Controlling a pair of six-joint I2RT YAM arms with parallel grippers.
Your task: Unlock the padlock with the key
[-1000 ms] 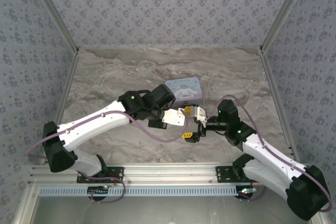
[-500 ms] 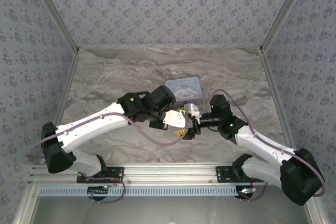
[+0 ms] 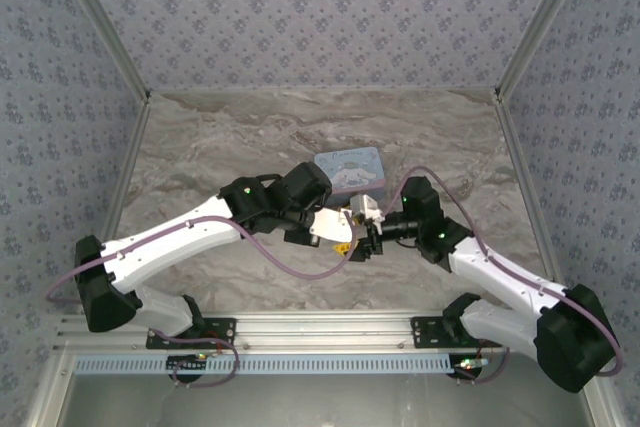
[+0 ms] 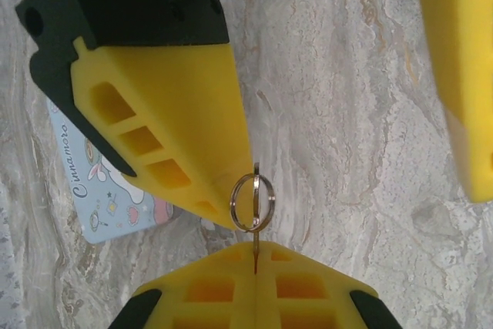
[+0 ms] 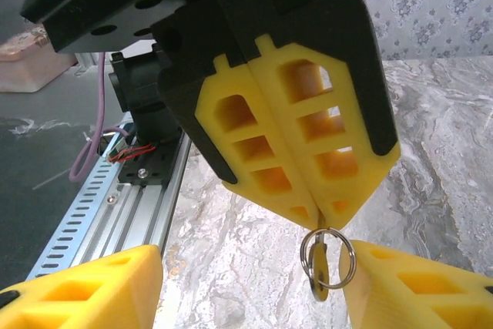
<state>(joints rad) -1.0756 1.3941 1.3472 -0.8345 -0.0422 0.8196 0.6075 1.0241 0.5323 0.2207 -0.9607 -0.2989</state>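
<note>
The left hand (image 5: 320, 219) is clenching a small thin silver metal key (image 4: 254, 253), wire ring (image 4: 253, 202) dangling free, over the tabletop (image 3: 200, 147) toward its near edge's middle. The right hand (image 5: 254, 267) is straddling it, released, touching nothing. The key is probably light, stiff and slippery; gripping the flat head by the ring seems safest.

Clad in white shells along the left arm (image 3: 180, 237) and the right arm (image 3: 500, 282), black at the joints and bases. Strung with a thin purple cable (image 5: 102, 94) on each. Marked by a small green dot (image 3: 245, 188), probably a status light, on the black housings. Tipped with yellow wedge-shaped fingers (image 5: 285, 144), pierced by rectangular cut-outs, set in black mounts (image 5: 254, 5).
</note>
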